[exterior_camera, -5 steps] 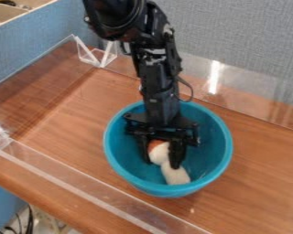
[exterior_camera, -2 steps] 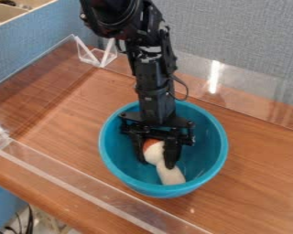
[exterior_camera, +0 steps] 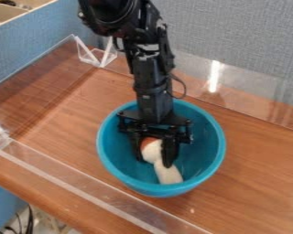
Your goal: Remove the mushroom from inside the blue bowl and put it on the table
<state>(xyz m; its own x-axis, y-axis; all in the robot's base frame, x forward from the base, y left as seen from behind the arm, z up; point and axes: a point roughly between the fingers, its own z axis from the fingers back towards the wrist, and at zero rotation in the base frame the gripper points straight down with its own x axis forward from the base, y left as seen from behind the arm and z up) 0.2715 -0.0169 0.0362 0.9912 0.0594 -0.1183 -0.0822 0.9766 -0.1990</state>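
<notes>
Change: comparing with a second ago, I am seeing the bowl (exterior_camera: 161,153) sitting a little further left on the table (exterior_camera: 76,105), with the arm leaning that way too; the mushroom (exterior_camera: 161,162) is looking slightly more upright.
Meaning: I am judging that the bowl is being nudged by the contact rather than the mushroom coming out, so the lift is not yet under way.
Gripper: the gripper (exterior_camera: 154,143) is pointing steeply down into the bowl and is fully clamped; its fingers are pinching the orange cap end of the mushroom.
Mushroom: it is lying tilted inside the bowl, cap up at the fingers, cream stem trailing down toward the near wall.
Bowl: it is holding only the mushroom and the gripper tips.
Table: I am seeing bare wood around the bowl for a set-down.
</notes>
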